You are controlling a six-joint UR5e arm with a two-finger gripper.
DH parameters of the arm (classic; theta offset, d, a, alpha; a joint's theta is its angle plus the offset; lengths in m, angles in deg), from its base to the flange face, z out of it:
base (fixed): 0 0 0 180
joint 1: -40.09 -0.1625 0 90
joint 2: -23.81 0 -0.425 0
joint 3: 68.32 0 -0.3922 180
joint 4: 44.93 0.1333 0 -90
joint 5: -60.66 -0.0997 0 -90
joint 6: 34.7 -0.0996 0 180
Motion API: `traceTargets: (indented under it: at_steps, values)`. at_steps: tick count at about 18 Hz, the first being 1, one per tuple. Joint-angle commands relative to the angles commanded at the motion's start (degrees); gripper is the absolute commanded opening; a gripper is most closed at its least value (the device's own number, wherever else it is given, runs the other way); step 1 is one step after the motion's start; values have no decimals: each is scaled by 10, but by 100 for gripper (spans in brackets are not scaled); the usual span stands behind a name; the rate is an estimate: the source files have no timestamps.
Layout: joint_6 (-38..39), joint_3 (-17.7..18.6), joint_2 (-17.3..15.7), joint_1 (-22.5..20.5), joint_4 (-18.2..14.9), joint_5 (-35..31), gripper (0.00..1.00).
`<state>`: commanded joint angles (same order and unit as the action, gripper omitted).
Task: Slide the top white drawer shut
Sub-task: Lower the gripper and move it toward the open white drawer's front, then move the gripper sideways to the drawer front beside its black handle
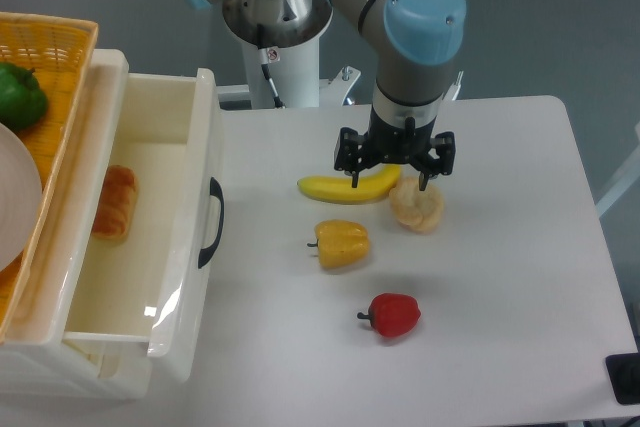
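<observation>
The top white drawer (150, 237) stands pulled out at the left, a glossy cream tub with a black curved handle (211, 222) on its front. A croissant-like pastry (114, 202) lies inside it. My gripper (389, 181) hangs over the table's middle, well to the right of the drawer, high above the banana (345, 188) and a pale pastry (417, 205). Its fingers look spread, with nothing between them.
A yellow bell pepper (342, 244) and a red bell pepper (394, 315) lie on the white table (500, 277). A yellow wicker basket (50, 57) on top of the cabinet holds a green pepper (20, 95) and a white plate (15, 202).
</observation>
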<state>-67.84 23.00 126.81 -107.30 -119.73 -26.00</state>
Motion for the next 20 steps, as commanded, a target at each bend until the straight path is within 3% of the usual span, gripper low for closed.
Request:
traceTargets:
  at_steps: [4,9,20]
  values:
    - [92,-4,18,5,22,3,100]
    - [134,-7,38,42,27,6,100]
    - [143,-12,74,83,43,71,100]
